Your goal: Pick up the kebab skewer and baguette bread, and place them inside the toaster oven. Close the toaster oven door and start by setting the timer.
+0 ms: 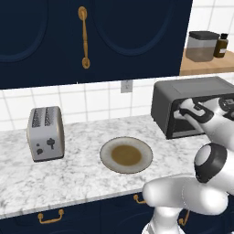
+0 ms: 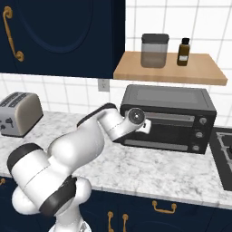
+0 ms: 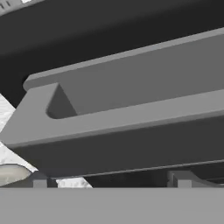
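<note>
Gripper (image 3: 111,181) at the toaster oven door (image 2: 158,129), jaws spread wide, holding nothing.
Right up against the grey bar handle (image 3: 131,118) on the counter's toaster oven (image 2: 167,118); looks rigid and hinged, so grip mid-bar.

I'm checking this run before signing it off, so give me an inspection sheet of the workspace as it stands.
Surface: white marble counter.
Job's things: toaster oven at the tiled wall, door shut; claw right at its bar handle. Skewer and baguette: nothing seen.
Clutter: bare round plate, silver toaster.
Grippers: claw open.
Cables: nothing seen.
Surroundings: navy cabinets, wooden shelf with jar and brown bottle, wall outlet, stove corner.
</note>
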{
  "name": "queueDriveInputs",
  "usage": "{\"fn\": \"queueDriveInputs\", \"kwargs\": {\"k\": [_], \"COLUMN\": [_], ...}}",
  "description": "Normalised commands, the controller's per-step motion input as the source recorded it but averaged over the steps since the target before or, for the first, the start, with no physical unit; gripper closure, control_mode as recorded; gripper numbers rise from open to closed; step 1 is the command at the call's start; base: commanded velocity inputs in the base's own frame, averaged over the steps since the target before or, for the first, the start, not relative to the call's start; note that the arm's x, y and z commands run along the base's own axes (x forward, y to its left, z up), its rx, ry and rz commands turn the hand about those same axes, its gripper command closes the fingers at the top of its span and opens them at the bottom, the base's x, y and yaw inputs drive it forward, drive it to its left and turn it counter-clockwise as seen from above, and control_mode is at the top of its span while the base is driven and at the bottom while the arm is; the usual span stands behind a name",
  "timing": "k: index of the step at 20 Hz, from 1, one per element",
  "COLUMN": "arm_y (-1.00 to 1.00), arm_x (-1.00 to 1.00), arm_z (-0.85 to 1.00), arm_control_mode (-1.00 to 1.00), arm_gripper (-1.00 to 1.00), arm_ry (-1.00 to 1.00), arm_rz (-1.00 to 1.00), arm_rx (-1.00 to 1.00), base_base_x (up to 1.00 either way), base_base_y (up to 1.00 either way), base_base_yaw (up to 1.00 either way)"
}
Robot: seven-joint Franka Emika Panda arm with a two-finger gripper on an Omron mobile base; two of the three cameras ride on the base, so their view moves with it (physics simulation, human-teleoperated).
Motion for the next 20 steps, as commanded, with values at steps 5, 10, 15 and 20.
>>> {"fn": "queueDriveInputs", "kwargs": {"k": [5, 10, 15, 20], "arm_y": [0.00, -0.28, -0.64, -0.74], "arm_x": [-0.51, -0.58, -0.09, -0.05], "arm_z": [0.00, 0.05, 0.23, 0.43], "arm_control_mode": [-1.00, -1.00, -1.00, -1.00], "arm_gripper": [-1.00, -1.00, -1.00, -1.00], "arm_ry": [0.00, 0.00, -0.05, -0.12], "arm_rz": [0.00, 0.00, 0.00, 0.00], "arm_rx": [-0.04, 0.00, -0.01, -0.02], "base_base_x": [0.00, 0.00, 0.00, 0.00], "base_base_y": [0.00, 0.00, 0.00, 0.00], "base_base_yaw": [0.00, 0.00, 0.00, 0.00]}}
